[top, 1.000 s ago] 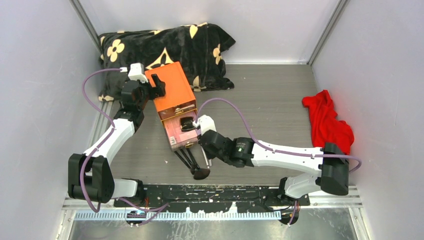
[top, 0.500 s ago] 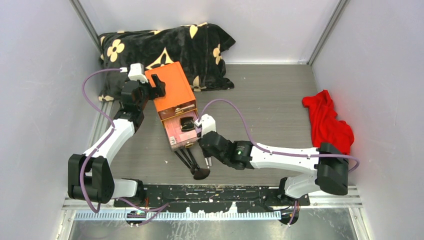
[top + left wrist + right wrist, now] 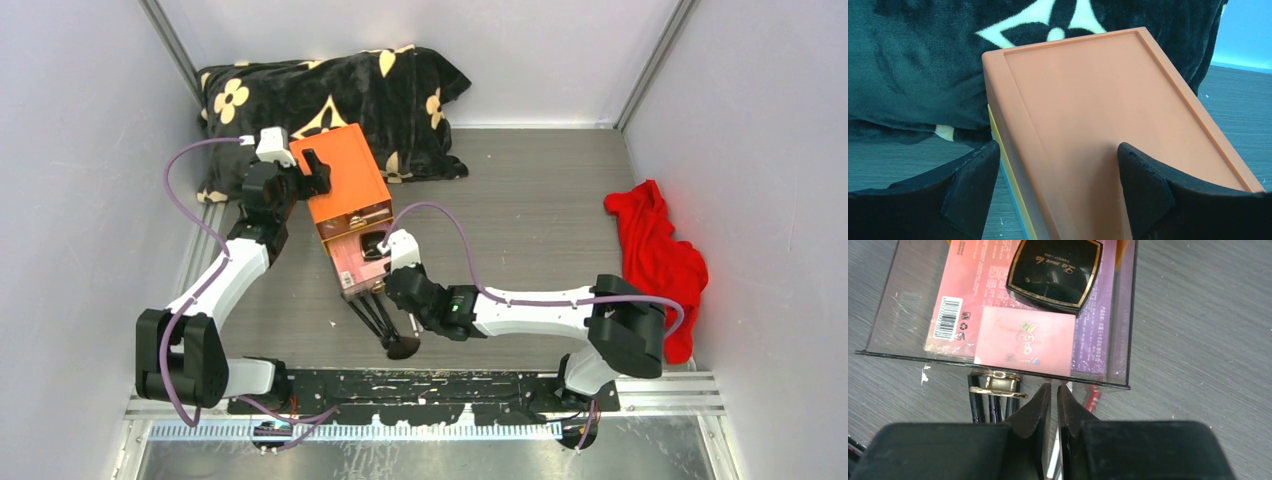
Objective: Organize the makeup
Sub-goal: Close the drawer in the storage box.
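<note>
Looking from above, the pink palette (image 3: 350,262) lies in the orange box's (image 3: 345,170) open drawer (image 3: 360,292), with brushes (image 3: 378,318) on the tabletop (image 3: 540,200) just before it. Left wrist: left fingers (image 3: 973,180) spread over the box. Right wrist: right fingers (image 3: 1040,402) nearly pressed together, facing the drawer.

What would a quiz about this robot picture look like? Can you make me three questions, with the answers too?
1. True or false: the clear drawer of the orange box is pulled out.
2. What lies inside that drawer? A) a black compact; B) a red cloth; C) a fluffy brush.
3. Fill in the gap: the ___ gripper has its open fingers over the edge of the orange box, one finger on the lid and one beside it.

Key
1. True.
2. A.
3. Left. It is the left gripper.
</note>
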Available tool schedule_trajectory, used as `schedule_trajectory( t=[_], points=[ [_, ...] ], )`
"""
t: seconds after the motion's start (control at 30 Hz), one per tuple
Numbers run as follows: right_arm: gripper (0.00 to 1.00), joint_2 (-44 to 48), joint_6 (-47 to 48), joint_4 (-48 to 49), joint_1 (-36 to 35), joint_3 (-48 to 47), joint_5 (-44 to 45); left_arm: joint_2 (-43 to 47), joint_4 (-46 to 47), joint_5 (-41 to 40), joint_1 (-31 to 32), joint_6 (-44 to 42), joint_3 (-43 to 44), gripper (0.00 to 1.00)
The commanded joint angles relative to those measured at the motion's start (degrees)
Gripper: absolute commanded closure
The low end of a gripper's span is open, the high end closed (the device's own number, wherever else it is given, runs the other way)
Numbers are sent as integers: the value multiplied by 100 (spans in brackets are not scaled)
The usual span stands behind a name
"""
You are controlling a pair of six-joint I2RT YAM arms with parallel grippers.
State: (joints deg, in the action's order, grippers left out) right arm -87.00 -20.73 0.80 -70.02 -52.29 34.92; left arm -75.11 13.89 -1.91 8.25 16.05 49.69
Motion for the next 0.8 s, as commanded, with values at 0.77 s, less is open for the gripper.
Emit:
schedule_trajectory(
  t=[0.77],
  points=[
    [85, -1759, 993, 1653, 1043, -1771, -196, -52, -1257, -1, 27, -353, -363, 15]
  ],
)
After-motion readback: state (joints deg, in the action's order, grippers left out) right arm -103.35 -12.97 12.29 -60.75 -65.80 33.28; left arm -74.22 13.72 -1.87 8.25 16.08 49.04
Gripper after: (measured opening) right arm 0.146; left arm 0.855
